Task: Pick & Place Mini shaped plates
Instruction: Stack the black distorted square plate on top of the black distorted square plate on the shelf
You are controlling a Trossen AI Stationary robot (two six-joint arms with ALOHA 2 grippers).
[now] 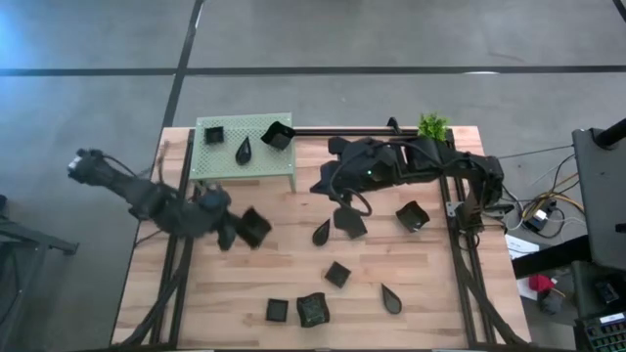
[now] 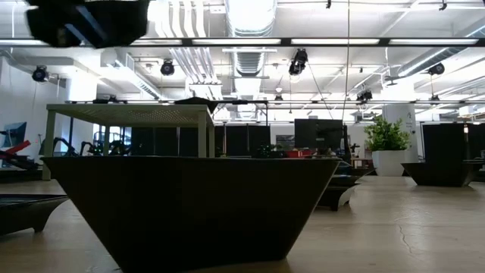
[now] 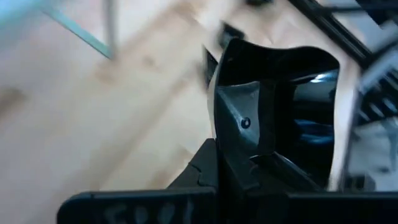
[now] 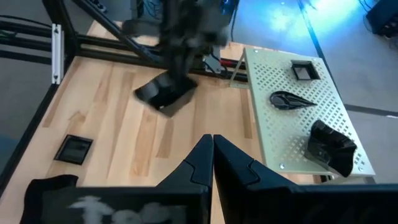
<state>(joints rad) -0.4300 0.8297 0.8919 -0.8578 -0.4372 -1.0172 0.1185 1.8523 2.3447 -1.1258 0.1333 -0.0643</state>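
Small black plates lie scattered over the wooden table, among them a square one (image 1: 337, 274) and a teardrop one (image 1: 391, 298). Three more rest on the green stand (image 1: 220, 161): a square one (image 4: 305, 70), a teardrop one (image 4: 292, 99) and a tilted one (image 4: 333, 146). My left gripper (image 1: 238, 231) hangs over the table's left half, near the stand's front, shut on a square plate (image 1: 256, 227). My right gripper (image 4: 212, 146) is shut and empty, hovering just right of the stand (image 1: 321, 186). My left gripper pinches the square plate by one raised wall (image 3: 249, 99), with one finger (image 3: 239, 124) against the inside of the dish. The fingers come from above, pointing down. The plate (image 4: 165, 93) hangs tilted below them, lifted clear of the table.
More plates (image 1: 411, 217) lie under and beside my right arm (image 1: 350, 223) (image 1: 321, 232) and near the front edge (image 1: 277, 311) (image 1: 313, 309). One plate fills the low view (image 2: 189, 205). A small green plant (image 1: 432, 125) stands at the far right. Metal rails run along both table sides.
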